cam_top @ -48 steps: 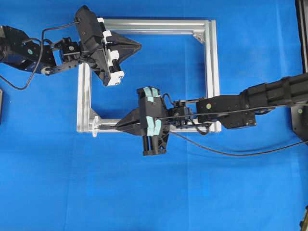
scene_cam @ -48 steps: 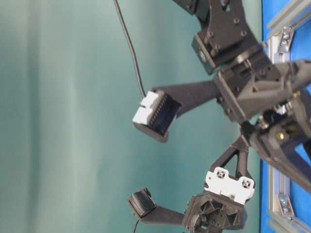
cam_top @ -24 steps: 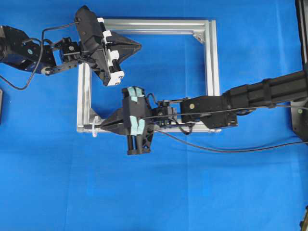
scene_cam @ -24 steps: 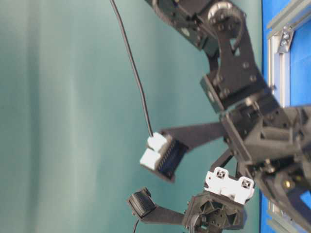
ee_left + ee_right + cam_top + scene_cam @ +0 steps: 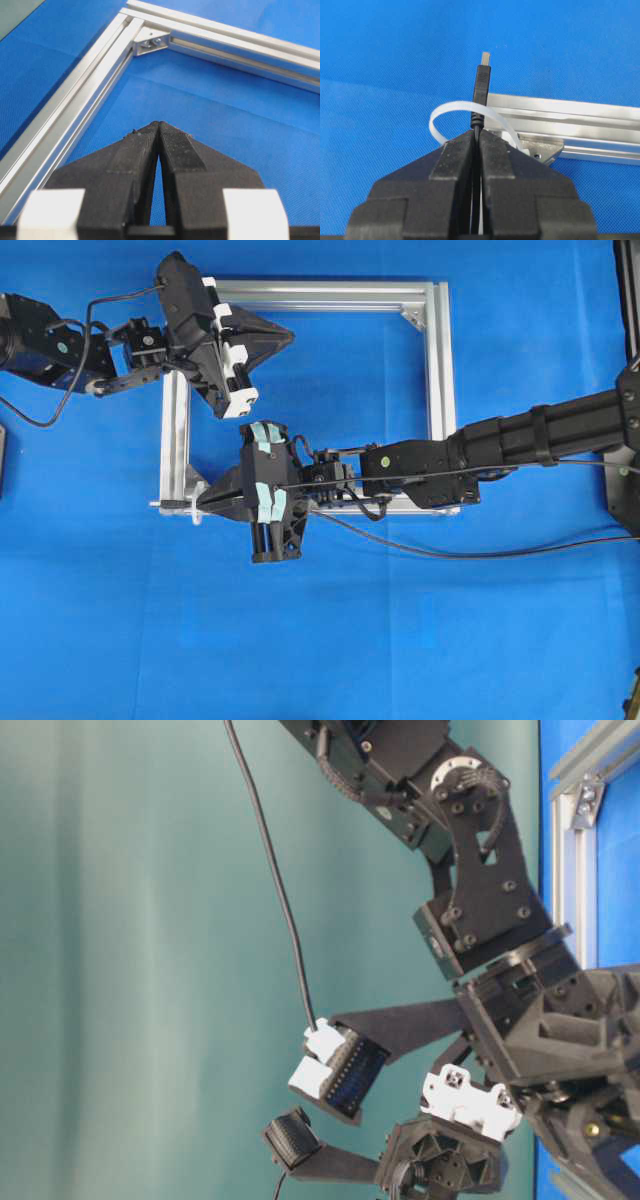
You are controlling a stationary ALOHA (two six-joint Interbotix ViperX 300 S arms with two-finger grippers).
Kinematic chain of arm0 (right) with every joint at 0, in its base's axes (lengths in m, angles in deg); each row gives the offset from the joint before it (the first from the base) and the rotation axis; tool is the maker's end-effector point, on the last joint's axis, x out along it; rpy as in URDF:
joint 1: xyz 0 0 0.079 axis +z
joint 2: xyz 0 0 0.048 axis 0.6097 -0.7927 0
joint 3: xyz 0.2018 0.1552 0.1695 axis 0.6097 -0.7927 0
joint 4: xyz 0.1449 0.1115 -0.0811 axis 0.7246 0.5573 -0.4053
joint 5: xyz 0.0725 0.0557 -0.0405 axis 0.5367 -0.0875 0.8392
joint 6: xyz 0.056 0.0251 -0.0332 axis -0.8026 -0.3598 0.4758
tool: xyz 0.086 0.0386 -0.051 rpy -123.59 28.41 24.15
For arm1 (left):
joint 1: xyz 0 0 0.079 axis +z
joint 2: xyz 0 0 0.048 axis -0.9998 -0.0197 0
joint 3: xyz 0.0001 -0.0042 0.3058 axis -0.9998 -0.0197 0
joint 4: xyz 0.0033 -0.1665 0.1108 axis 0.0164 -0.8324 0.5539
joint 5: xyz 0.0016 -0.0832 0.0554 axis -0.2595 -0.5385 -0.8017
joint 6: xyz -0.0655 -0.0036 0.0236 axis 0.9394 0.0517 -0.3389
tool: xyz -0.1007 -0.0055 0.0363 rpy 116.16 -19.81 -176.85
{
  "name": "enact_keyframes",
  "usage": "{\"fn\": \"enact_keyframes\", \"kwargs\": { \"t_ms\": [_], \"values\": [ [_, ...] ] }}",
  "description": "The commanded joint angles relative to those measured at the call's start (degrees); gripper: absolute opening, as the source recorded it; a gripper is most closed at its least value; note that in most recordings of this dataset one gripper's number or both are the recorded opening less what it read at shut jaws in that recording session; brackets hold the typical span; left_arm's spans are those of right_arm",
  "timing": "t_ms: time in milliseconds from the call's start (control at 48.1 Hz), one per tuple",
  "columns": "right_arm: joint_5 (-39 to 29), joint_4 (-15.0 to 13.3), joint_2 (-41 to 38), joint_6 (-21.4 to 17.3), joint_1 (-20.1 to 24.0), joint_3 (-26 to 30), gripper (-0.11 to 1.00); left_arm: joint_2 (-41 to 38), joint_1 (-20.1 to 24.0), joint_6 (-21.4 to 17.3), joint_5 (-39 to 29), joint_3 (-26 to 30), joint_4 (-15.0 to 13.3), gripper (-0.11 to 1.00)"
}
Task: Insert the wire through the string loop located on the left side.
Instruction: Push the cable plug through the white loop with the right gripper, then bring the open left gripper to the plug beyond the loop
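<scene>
Between the closed fingers of the right gripper (image 5: 476, 134) runs the wire (image 5: 481, 85), clamped just behind its dark plug. The plug sticks straight out ahead of the fingertips, its small silvery end furthest from the gripper, and it crosses the arc of the string loop (image 5: 445, 111), a thin whitish band curving from the left of the fingertips over to their right side. From the wrist view the plug seems to lie within the loop, though whether it has fully passed through I cannot tell. Just beyond and to the right of the fingertips lies a rail of the aluminium frame (image 5: 580, 125) with a corner bracket. Overhead, the right gripper (image 5: 205, 502) points at the frame's lower left corner, and the wire (image 5: 470, 554) trails behind it over the blue cloth (image 5: 400, 640). Above it, the left gripper (image 5: 159, 127) hangs pinched shut on nothing, over the cloth inside the frame (image 5: 90, 95), whose corner sits ahead of its tips.
</scene>
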Motion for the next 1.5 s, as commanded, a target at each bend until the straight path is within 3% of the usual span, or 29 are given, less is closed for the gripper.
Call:
{"fn": "enact_keyframes", "kwargs": {
  "t_ms": [0,270,832,1123,1290,1477],
  "values": [
    [0.09,-0.09,1.23,0.09,0.00,0.97,0.00,2.11,0.00,0.09,0.26,0.00,0.18,0.00],
    [-0.09,-0.09,1.23,0.00,0.00,0.97,0.00,6.77,0.88,-0.62,0.53,-5.19,0.18,0.00],
    [-0.18,-0.09,1.23,0.00,0.00,1.05,0.00,22.85,2.64,-0.62,1.14,-25.14,0.18,0.00],
    [-0.09,-0.09,1.23,0.00,0.00,1.14,0.00,25.05,2.20,-0.09,0.53,-27.16,0.18,0.00],
    [-0.09,-0.09,1.23,0.09,0.00,1.05,0.00,25.40,-1.93,0.26,0.44,-27.33,0.44,0.00],
    [-0.09,-0.09,1.23,0.00,0.00,1.14,0.00,27.07,-12.66,0.26,0.35,-28.21,0.44,0.00]
  ]
}}
